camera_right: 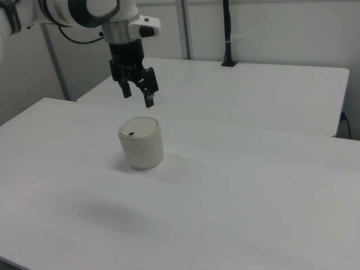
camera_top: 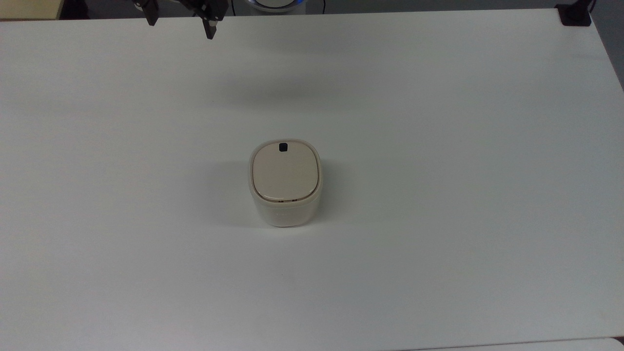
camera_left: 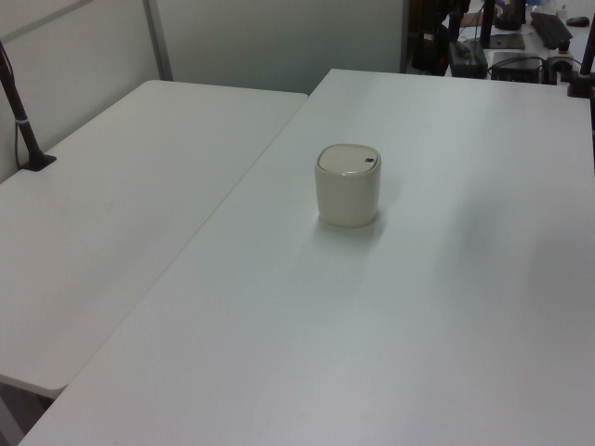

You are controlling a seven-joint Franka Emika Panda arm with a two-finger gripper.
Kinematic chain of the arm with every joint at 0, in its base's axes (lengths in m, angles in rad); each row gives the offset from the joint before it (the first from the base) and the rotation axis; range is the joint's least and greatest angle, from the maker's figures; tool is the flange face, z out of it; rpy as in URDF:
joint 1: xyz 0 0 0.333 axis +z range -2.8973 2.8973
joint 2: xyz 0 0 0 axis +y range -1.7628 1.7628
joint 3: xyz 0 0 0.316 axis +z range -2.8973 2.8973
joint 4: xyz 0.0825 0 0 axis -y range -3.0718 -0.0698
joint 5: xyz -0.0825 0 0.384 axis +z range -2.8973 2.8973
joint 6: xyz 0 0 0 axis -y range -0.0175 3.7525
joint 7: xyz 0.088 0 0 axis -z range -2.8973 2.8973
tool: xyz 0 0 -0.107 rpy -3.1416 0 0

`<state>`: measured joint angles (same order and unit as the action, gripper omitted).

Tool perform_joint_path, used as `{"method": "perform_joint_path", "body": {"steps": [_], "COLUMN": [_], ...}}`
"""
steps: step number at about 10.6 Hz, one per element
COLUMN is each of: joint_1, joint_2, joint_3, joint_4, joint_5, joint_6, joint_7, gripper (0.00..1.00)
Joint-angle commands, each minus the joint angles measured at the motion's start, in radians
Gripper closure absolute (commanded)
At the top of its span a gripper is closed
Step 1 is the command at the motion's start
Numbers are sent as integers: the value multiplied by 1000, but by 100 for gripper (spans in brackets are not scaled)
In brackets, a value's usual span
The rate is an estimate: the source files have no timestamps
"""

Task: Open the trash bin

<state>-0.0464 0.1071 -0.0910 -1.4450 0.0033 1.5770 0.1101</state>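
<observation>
Overhead, in the top view, the end effector (camera_top: pixel 181 24) is seen at the upper edge of the frame, its two dark fingers (camera_top: pixel 210 28) spread wide apart with nothing held between them. The trash bin (camera_top: pixel 285 183) is found well below the end effector and toward the top view's right, standing upright on the white table (camera_top: pixel 438 146). Its flat beige lid (camera_top: pixel 285 173) is shut and lies level within the paler rim. A small black button (camera_top: pixel 282 146) is set near the lid edge that faces the end effector's side of the table. A black clamp (camera_top: pixel 575 14) is fixed at the table's far corner, well away toward the top view's right.

From the left view, the trash bin (camera_left: pixel 349 186) is shown alone on the table (camera_left: pixel 418 325), with the lid (camera_left: pixel 347 159) closed and the button (camera_left: pixel 370 162) at the lid's edge on the left view's right. A second table (camera_left: pixel 121 186) is butted against the first on the left view's left.

Seen in the right view, the end effector (camera_right: pixel 136 93) is held above the table (camera_right: pixel 253 185), pointing down, fingers (camera_right: pixel 149 99) parted and empty. The trash bin (camera_right: pixel 141 143) stands below it, apart from it. The button (camera_right: pixel 130 134) lies near the lid edge on the right view's left. The arm (camera_right: pixel 90 12) reaches in from the upper left of the right view.
</observation>
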Motion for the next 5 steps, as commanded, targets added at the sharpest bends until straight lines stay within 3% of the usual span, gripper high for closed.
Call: {"method": "perform_joint_path", "body": {"steps": [1,5], "joint_1": [-10,-4], "joint_2": [-30,-29], "joint_3": [-4,2], "joint_4": [-31,-32], "joint_5": [-6,-6], "joint_6": [23,20], "joint_7": [5,3], "gripper": [0,0]}}
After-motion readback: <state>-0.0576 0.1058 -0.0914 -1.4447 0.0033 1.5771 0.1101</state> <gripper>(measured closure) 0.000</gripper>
